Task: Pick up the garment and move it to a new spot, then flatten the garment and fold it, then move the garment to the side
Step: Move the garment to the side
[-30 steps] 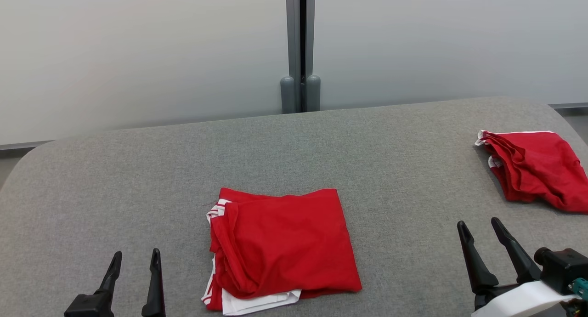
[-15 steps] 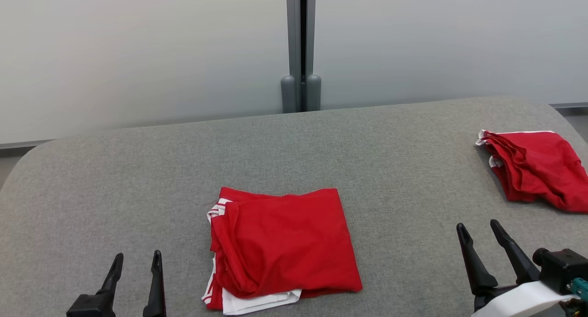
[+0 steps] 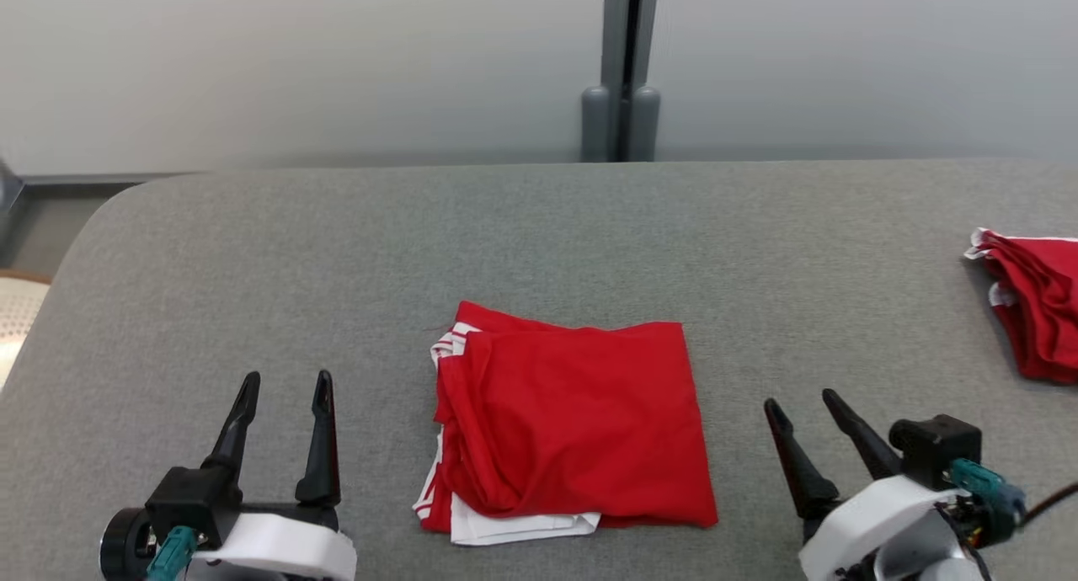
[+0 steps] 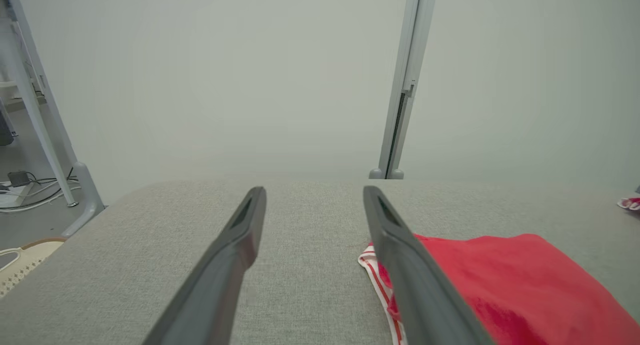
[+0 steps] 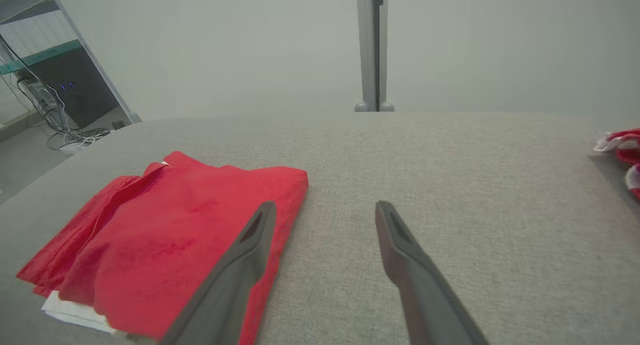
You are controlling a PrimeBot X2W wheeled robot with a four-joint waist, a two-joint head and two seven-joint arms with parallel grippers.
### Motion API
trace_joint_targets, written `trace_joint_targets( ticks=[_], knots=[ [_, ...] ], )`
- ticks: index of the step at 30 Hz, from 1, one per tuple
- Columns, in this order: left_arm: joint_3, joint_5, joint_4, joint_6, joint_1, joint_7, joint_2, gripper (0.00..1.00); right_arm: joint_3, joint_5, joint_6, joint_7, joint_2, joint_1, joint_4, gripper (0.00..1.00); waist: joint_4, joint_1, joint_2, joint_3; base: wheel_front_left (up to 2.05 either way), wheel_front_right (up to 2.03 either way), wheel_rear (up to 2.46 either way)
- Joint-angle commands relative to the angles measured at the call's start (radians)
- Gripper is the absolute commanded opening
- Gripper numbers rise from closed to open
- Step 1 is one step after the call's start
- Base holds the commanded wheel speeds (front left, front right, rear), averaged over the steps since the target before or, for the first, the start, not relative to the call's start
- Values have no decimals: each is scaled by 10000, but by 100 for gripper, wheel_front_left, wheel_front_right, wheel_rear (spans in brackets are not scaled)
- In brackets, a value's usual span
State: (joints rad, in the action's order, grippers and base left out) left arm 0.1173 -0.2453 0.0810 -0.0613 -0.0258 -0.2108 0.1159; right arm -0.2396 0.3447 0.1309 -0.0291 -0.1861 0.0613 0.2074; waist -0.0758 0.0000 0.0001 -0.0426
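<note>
Garment (image 3: pixel 568 429), red with white trim, lies folded on the grey padded table (image 3: pixel 337 253), between the two grippers. Left gripper (image 3: pixel 286 379) and right gripper (image 3: pixel 800 400) each stand with fingers spread wide, gripping nothing, with bare table surface separating each from the cloth. A second red garment (image 3: pixel 1032 307) lies well apart at the table's right edge.

Bright, even, soft light with faint shadows; wrist views look hazy, perhaps slightly edge-warped
</note>
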Motion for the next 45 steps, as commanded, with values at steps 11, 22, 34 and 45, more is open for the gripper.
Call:
trace_joint_targets(
  ticks=[11,22,34,45],
  knots=[
    [345,34,349,234,1271,-400,-190,100,-849,586,-2,-11,750,1820,3742,100,-1505,0,-1,-1146,0,0,0],
    [145,90,380,173,1310,-533,-189,100,-1893,920,-2,186,772,2549,4395,0,-934,0,-1,-1267,0,0,0],
    [30,298,-187,197,1443,-545,120,100,-2832,815,-10,686,-661,3109,2922,0,1879,0,-1,-1409,0,0,0],
    [479,570,-689,476,2349,-193,356,100,-1788,1275,-10,650,-1904,4174,2441,0,3107,0,-1,-2443,0,0,0]
  ],
)
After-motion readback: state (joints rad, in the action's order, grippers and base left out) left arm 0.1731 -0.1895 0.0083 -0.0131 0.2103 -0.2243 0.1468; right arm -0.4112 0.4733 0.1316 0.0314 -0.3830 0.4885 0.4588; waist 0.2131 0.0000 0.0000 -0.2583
